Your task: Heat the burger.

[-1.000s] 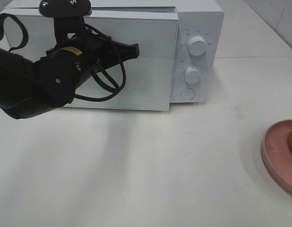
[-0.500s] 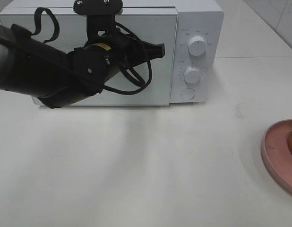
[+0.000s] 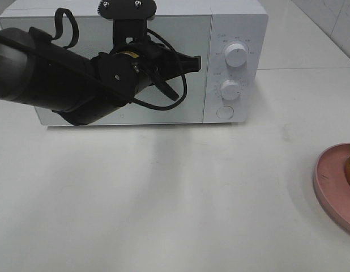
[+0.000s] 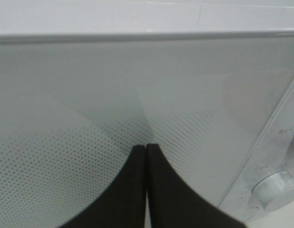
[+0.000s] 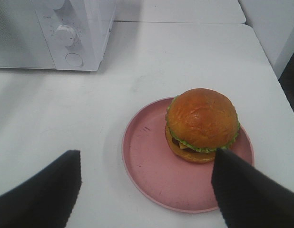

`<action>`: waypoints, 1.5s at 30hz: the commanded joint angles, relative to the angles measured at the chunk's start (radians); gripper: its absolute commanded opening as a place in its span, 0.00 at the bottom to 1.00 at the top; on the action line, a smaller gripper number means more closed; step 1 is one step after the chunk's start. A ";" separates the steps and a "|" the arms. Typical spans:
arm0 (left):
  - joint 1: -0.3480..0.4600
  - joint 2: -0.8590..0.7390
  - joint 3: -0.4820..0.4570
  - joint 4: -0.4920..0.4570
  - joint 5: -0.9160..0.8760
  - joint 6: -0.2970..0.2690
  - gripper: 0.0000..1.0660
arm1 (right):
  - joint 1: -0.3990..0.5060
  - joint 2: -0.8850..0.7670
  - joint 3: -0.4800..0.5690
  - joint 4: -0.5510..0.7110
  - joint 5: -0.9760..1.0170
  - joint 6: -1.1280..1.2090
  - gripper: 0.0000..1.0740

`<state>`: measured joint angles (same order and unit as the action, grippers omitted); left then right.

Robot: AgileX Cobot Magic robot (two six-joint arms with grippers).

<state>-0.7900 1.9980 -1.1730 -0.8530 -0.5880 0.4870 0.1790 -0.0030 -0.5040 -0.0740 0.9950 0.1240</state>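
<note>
Though the left claw point(image 3: 192, 63) is pressed shut, fingertips together against the door point(image 4: 90, 95) of the microwave point(image 3: 237, 22), the burger point(image 5: 202, 124) is nowhere near it: it sits on the pink plate point(image 5: 147, 161) at the far right of the bench point(image 3: 163, 215), well apart from the oven. The door looks closed flush. The right claw point(image 5: 147, 190) hangs spread wide and empty above the near rim of that plate, so the burger lies just ahead of it, between the lines of its two fingers, with the microwave beyond and off to the side. The right arm is plainly the nearer one for any pick-up. The burger stands upright, its axis vertical, bun dome on top, so a grasp would likely close across its sides.
</note>
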 commanded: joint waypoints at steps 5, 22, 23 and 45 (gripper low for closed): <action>0.006 -0.056 0.012 -0.021 0.058 0.052 0.00 | -0.003 -0.033 0.002 -0.002 0.002 -0.004 0.69; -0.017 -0.217 0.176 -0.035 0.485 0.092 0.54 | -0.003 -0.033 0.002 -0.002 0.002 -0.004 0.69; -0.017 -0.217 0.176 -0.035 0.485 0.092 0.54 | -0.003 -0.033 0.002 -0.002 0.002 -0.004 0.69; 0.104 -0.357 0.220 0.269 1.211 0.017 0.94 | -0.003 -0.033 0.002 -0.002 0.002 -0.004 0.69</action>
<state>-0.7360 1.6630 -0.9550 -0.5970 0.5200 0.5410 0.1790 -0.0030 -0.5040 -0.0740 0.9950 0.1240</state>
